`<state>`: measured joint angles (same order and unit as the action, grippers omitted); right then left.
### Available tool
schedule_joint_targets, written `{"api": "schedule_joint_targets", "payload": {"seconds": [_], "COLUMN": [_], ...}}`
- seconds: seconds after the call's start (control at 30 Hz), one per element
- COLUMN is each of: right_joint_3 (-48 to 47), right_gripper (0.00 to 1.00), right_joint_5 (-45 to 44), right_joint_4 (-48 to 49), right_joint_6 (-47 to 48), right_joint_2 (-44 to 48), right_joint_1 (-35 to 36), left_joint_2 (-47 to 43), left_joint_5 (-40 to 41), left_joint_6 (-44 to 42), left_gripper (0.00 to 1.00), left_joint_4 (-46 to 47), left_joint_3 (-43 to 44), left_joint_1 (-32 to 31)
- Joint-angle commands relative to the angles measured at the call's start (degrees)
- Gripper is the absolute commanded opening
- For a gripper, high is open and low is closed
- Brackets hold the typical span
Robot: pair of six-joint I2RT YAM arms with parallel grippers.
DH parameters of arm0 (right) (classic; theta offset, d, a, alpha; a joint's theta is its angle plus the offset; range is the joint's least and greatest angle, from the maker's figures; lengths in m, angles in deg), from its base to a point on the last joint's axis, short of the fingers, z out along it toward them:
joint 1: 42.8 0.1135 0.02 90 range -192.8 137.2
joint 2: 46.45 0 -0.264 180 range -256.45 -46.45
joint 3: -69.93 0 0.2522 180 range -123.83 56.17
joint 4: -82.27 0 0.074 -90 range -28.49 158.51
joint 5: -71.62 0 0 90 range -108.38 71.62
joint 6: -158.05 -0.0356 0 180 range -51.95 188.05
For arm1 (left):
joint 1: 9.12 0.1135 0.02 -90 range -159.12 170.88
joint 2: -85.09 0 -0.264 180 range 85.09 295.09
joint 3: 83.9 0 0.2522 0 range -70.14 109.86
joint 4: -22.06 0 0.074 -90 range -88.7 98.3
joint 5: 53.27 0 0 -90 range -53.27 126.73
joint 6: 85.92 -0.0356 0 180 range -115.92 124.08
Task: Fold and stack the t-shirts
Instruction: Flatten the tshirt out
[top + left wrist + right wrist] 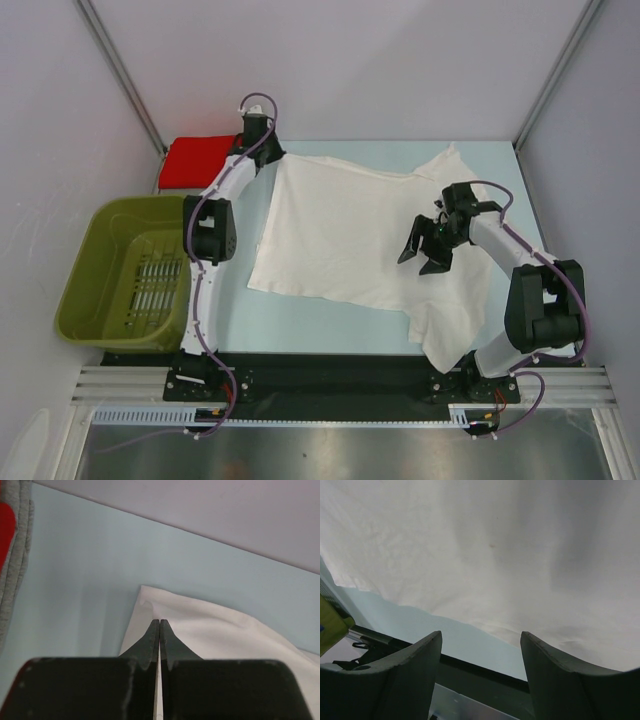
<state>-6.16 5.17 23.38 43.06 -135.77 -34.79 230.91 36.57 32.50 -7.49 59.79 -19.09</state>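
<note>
A large white t-shirt (340, 230) lies spread over the middle of the table, and its near right part hangs over the front edge. My left gripper (268, 152) is at the shirt's far left corner. In the left wrist view this gripper (160, 622) is shut, its tips pinching the white t-shirt (210, 625) at that corner. My right gripper (424, 250) hovers open above the shirt's right side. In the right wrist view it (481, 635) has nothing between its fingers, and the white t-shirt (495, 555) lies beyond them. A folded red t-shirt (200, 160) rests at the back left.
An olive-green basket (100, 240) stands at the table's left edge, beside the left arm. Grey cloth (20, 555) borders the red t-shirt (5, 525) in the left wrist view. The black front rail (330, 375) runs along the near edge. Walls close in the back and sides.
</note>
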Motion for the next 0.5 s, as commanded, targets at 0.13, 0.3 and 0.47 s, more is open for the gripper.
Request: {"api": "schedule_joint_targets", "payload": {"seconds": [0.13,0.3,0.47], "right_joint_3": [0.7,-0.8,-4.8], "right_gripper": [0.71,0.70,0.72], "right_joint_5": [-0.8,-2.1,-8.6], "right_joint_4": [-0.6,-0.6,-5.1], "right_joint_6": [-1.1,-1.5,-1.7], "right_joint_2": [2.8,2.7,1.6], "right_joint_1": [-0.2,-0.5,-1.3], "left_joint_2": [0.2,-3.5,-11.4], "left_joint_5": [1.8,5.7,10.7], "left_joint_6": [-0.8,-2.8,-5.7], "left_gripper": [0.07,0.30,0.48], "left_joint_4": [0.1,-5.6,-11.4], "left_joint_3": [2.0,1.3,-3.6], "left_joint_1": [1.5,1.8,1.8]}}
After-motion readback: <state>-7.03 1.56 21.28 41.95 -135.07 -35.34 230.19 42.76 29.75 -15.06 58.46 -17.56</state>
